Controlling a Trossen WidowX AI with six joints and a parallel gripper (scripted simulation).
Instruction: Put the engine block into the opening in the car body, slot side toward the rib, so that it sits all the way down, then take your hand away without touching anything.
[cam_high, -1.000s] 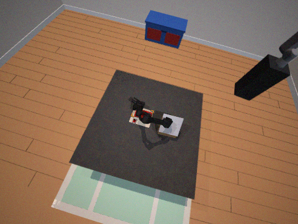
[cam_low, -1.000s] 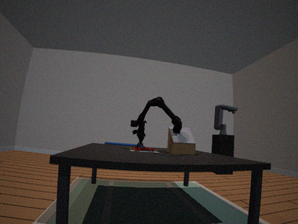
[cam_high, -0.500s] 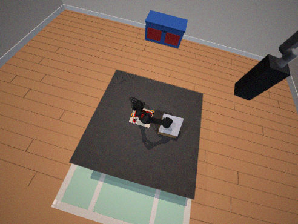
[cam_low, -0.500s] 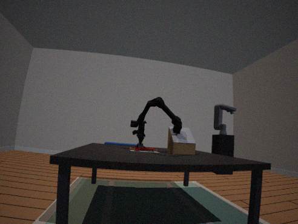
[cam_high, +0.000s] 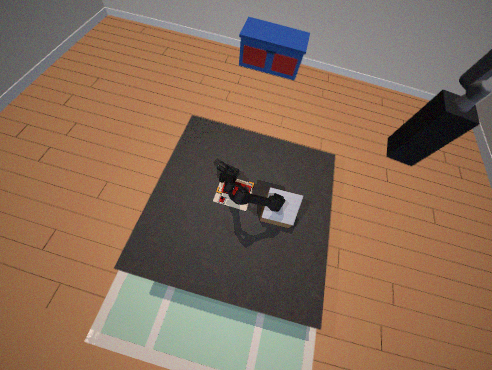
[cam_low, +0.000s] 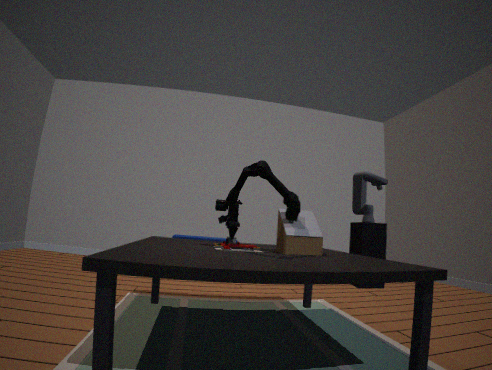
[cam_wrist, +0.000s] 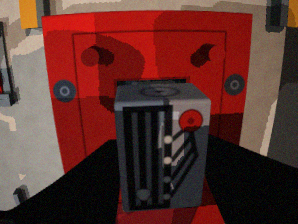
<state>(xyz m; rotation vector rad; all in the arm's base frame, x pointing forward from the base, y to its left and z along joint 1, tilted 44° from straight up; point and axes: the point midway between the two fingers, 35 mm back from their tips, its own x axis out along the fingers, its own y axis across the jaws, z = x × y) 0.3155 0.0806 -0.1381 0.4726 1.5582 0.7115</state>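
Observation:
The engine block (cam_wrist: 162, 150), a grey box with black stripes and a red round mark on the face toward the wrist camera, is upright between the black fingers. My gripper (cam_wrist: 160, 147) (cam_low: 232, 240) is shut on it, low over the red car body (cam_wrist: 205, 25) (cam_low: 247, 246). A dark strip of the opening (cam_wrist: 150, 81) shows just behind the block's top edge; the block hides the rest. The wrist view does not show whether the block's lower end is inside the opening. The rib and how the slot faces it cannot be made out.
Two red pegs (cam_wrist: 91, 56) (cam_wrist: 201, 55) stand on the car body beyond the opening, with a grey round fitting on each side. A box with a sloped white top (cam_high: 291, 205) (cam_low: 310, 225) stands under the arm's base on the dark table (cam_high: 200, 250).

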